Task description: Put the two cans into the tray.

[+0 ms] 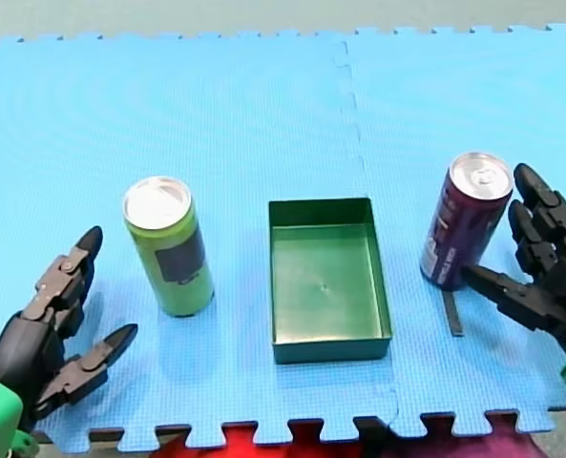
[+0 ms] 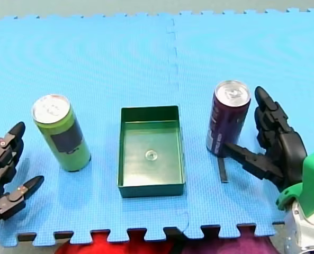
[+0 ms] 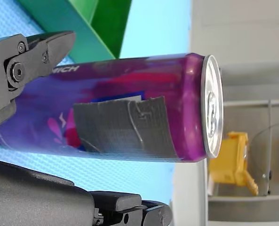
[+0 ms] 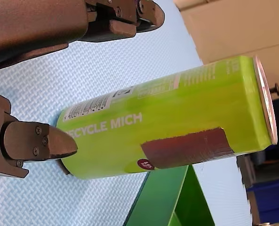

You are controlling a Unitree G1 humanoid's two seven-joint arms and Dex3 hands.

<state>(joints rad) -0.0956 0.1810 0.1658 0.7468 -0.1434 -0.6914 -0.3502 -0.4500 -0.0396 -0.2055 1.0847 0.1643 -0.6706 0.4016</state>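
First head view: on the foam mat [image 1: 263,114], a green tray [image 1: 382,277] stands between the green can [image 1: 173,253], the empty left hand [image 1: 58,324] near it, and the purple can [image 1: 464,224], flanked by the right hand's [image 1: 545,272] uncurled fingers [image 1: 540,205].

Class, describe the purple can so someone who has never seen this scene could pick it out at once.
On the blue foam mat, find the green tray in the middle. An upright can stands on each side; the purple can is the one beside the right robot hand. Its colour sets it apart from the lime green can.
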